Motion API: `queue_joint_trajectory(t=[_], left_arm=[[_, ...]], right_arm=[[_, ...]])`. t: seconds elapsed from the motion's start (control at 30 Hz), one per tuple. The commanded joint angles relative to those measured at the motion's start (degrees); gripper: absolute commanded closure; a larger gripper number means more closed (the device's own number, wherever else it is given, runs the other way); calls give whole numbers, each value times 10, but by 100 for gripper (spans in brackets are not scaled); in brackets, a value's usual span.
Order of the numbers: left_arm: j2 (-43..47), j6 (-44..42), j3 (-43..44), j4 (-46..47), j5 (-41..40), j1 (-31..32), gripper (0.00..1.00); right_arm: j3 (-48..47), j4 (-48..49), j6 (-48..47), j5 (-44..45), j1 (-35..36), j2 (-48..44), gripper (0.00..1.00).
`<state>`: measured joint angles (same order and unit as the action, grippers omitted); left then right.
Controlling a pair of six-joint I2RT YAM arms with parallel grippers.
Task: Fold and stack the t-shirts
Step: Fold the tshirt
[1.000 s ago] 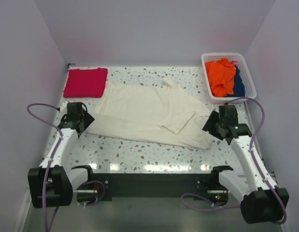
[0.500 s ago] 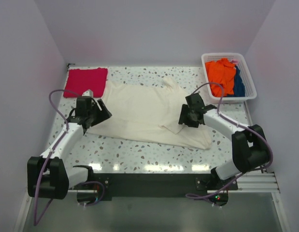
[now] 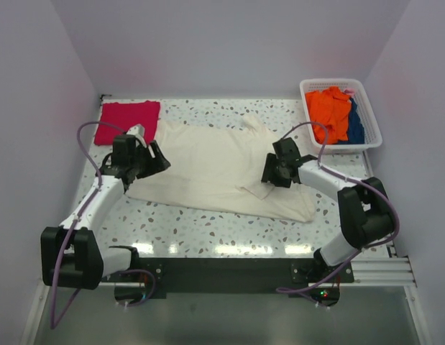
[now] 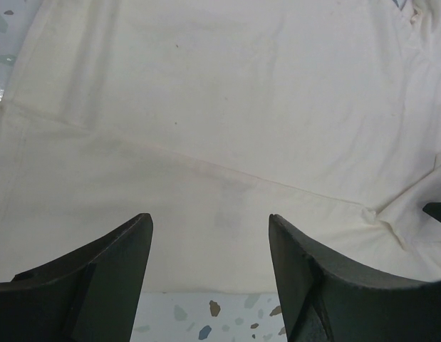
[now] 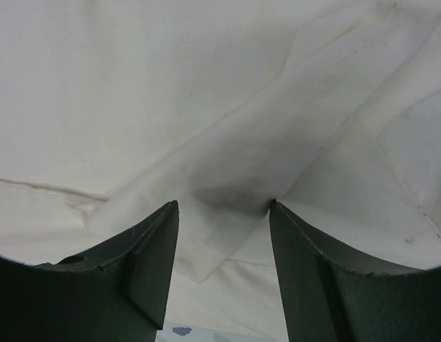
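The light is bright and soft and comes from above. White glare shines on the near edge of the table (image 3: 229, 249). Close up, a dark shadow sits on the cream-white shirt (image 5: 135, 107) at the tips of the right gripper (image 5: 222, 205).

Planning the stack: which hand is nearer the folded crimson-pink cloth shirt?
Left. The left hand hangs close beside the folded crimson-pink cloth shirt, at the left edge of the cream-white cloth shirt; the right hand is over its opposite sleeve.
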<state>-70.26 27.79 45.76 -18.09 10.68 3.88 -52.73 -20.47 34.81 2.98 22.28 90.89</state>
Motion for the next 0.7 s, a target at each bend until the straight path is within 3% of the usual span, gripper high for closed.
queue_joint_trajectory(t=[0.0, 0.27, 0.67], left_arm=[[-8, -17, 8, 24, 24, 2, 29], [-10, -25, -2, 35, 35, 2, 28], [-6, -27, -4, 34, 35, 2, 28]], right_arm=[[0, 18, 13, -2, 5, -22, 42], [54, 33, 28, -2, 7, -64, 41], [16, 70, 32, -28, 8, -7, 41]])
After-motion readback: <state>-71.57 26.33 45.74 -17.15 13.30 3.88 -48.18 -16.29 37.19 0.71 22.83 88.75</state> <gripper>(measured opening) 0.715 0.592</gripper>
